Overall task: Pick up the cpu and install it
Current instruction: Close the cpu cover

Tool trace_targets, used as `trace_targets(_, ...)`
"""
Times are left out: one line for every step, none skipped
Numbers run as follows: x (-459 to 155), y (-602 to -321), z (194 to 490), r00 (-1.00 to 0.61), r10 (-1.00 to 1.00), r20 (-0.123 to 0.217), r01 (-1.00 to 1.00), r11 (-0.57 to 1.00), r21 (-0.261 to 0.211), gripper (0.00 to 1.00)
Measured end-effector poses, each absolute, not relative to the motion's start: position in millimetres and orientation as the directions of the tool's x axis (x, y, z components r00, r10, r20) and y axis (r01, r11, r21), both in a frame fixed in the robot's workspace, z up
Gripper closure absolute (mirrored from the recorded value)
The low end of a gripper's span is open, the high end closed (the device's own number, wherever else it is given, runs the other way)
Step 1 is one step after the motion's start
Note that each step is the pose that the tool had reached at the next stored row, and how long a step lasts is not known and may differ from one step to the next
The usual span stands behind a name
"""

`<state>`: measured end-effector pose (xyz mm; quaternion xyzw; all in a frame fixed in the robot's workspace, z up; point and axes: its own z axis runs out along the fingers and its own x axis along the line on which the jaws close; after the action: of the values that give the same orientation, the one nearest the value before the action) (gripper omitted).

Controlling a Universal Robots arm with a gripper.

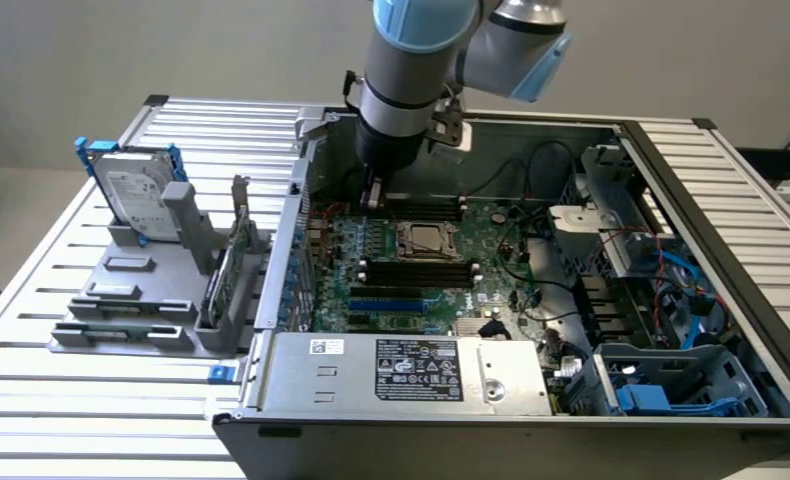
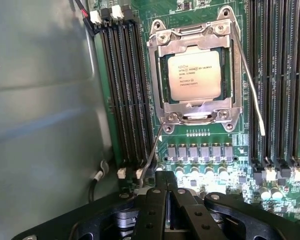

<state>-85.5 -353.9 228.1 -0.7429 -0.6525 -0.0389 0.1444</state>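
The end effector is closed and empty, over the motherboard. The cpu lies in its socket.

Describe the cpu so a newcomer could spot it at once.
Inside the open computer case lies a green motherboard. Near its middle, between two banks of black memory slots, sits a metal-framed socket. The cpu is the flat square in that frame, its dull silver top printed with text, unlike the dark slots beside it.

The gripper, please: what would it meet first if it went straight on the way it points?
Probably the green motherboard near the memory slots, not the cpu in its socket; depth is unclear.
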Motion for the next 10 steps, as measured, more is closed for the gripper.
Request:
trace_targets(-85.9, -353.9, 229.0, 0.152, 0.956, 0.249, 0.980, -0.113, -0.164, 0.89)
trace_targets(-86.2, -353.9, 230.0, 0.160, 0.954, 0.252, 0.979, -0.121, -0.164, 0.89)
trace_targets(-86.5, -353.9, 230.9, 0.168, 0.952, 0.255, 0.978, -0.128, -0.165, 0.89)
trace_targets(-86.8, -353.9, 231.8, 0.175, 0.950, 0.257, 0.977, -0.135, -0.165, 0.89)
trace_targets(-87.0, -353.9, 232.7, 0.183, 0.948, 0.259, 0.976, -0.143, -0.165, 0.89)
trace_targets(-87.2, -353.9, 233.5, 0.191, 0.946, 0.261, 0.975, -0.151, -0.166, 0.89)
trace_targets(-87.4, -354.0, 234.1, 0.200, 0.944, 0.263, 0.973, -0.160, -0.166, 0.89)
trace_targets(-87.5, -353.9, 234.8, 0.209, 0.942, 0.265, 0.972, -0.168, -0.166, 0.89)
trace_targets(-87.7, -353.9, 235.4, 0.217, 0.939, 0.266, 0.970, -0.177, -0.167, 0.89)
trace_targets(-88.0, -353.9, 235.9, 0.226, 0.936, 0.268, 0.968, -0.186, -0.167, 0.89)
